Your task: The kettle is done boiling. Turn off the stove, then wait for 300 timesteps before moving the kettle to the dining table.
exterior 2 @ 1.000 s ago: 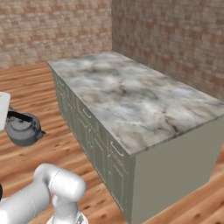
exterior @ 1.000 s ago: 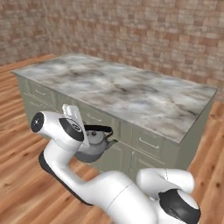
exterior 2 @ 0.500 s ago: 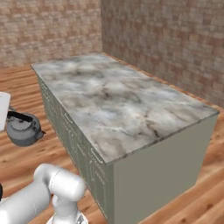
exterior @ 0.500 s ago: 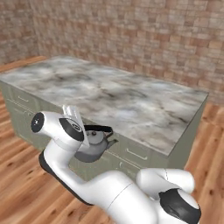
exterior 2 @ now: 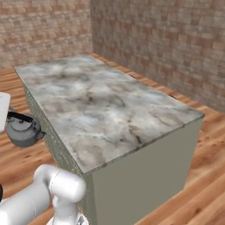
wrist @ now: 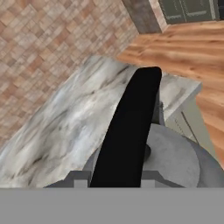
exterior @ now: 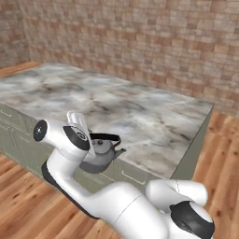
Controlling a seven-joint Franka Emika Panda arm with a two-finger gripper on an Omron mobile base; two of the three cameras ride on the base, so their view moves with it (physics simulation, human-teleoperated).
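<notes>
- Carrying the kettle [exterior: 100, 156] in the air beside the dining table [exterior: 140, 116], at or above the level of the marble top, in front of the olive-grey side.
- Seen from the right base camera: kettle [exterior 2: 24, 132] hangs left of the table [exterior 2: 110, 114], over the wood floor [exterior 2: 26, 176], apart from the table edge.
- Gripper [wrist: 114, 181] clamped on the black arched handle [wrist: 131, 127]; handle runs straight up from between the fingertips in the hand camera, domed lid and grey body just beneath.
- Hanging roughly level, spout toward the table side; no obvious tilt.
- Handling guess: rigid metal body, moderate weight if any water is left, load hung under a thin handle, so likely to swing on fast moves.
- Thin smooth handle probably lets the body rotate about the grip line; hold at the arch top, centred over the lid, looks right.
- Next, by judgement: already high enough; needs to move over the marble, then lower.
- Set down flat, well in from the edge.
</notes>
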